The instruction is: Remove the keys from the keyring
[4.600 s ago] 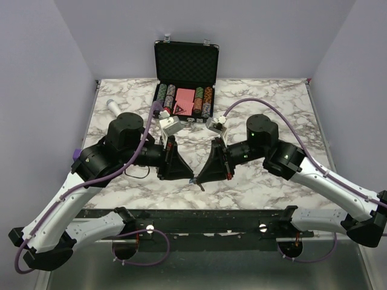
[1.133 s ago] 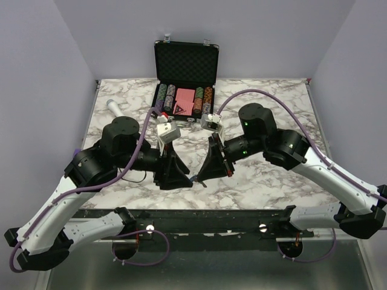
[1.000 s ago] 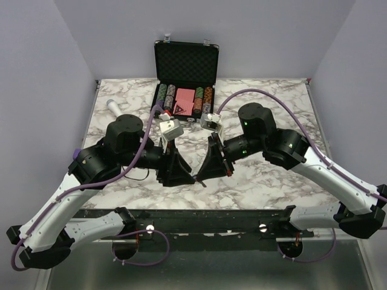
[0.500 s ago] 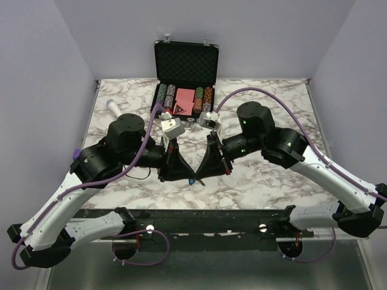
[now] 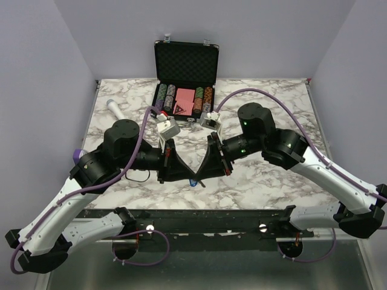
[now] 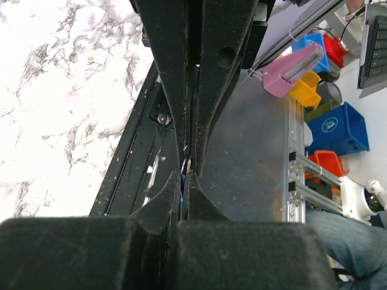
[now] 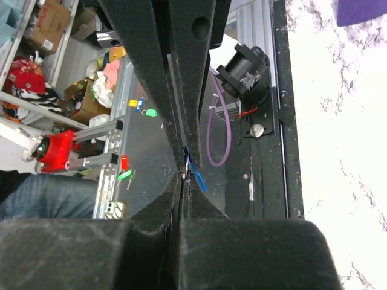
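Both grippers meet tip to tip high above the table. My left gripper [image 5: 191, 179] is shut on the keyring's blue tag [image 5: 192, 182]. In the left wrist view a blue sliver of the keyring [image 6: 181, 183] sits between the left gripper's [image 6: 184, 176] closed fingers. My right gripper [image 5: 198, 178] is shut on a thin pale metal piece [image 7: 184, 176], the key or the ring; which one is unclear. In the right wrist view the blue tag [image 7: 197, 176] sticks out sideways past the right gripper [image 7: 183, 179]. The rest of the keys is hidden.
An open black case [image 5: 185, 60] with poker chips and red cards stands at the back centre. A white microphone-like stick [image 5: 115, 109] lies at the back left. The black frame rail [image 5: 199, 219] runs just beyond the table's front edge, below the grippers.
The right gripper has turned slightly. The two gripper tips stay together at the blue tag, at about the same height as before.
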